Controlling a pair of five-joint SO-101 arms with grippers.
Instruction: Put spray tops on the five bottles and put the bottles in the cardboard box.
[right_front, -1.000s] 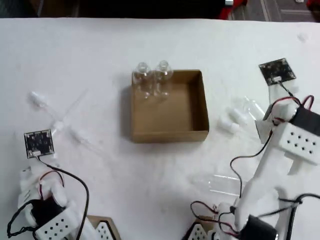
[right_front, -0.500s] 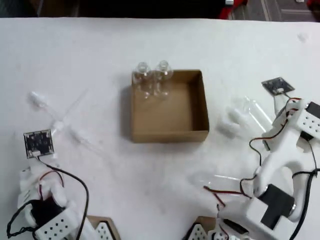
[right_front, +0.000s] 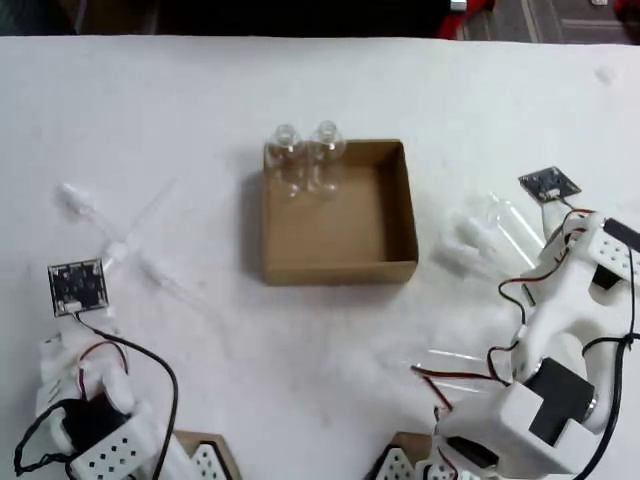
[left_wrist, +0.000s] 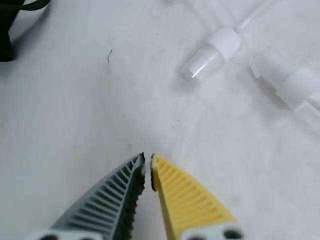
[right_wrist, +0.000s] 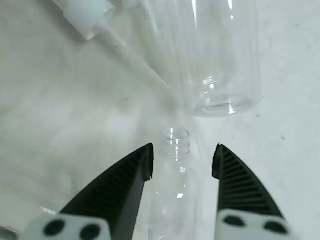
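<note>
Right of the brown open-topped cardboard box, on the white table: the right claw, black toothed fingers spread apart, straddling the threaded neck of a small clear plastic bottle lying on its side, with neither finger visibly pressing it. Just beyond that neck, the round end of a second clear bottle, also lying down, and beside it a white spray top with a thin dip tube. Inside the box, against its far left corner, a pair of upright clear bottles. Left of the box, the left claw, grey and yellow fingers pressed almost tip to tip, pinching nothing, low over bare table; ahead of it, two white spray tops lying loose, apart from the tips.
</note>
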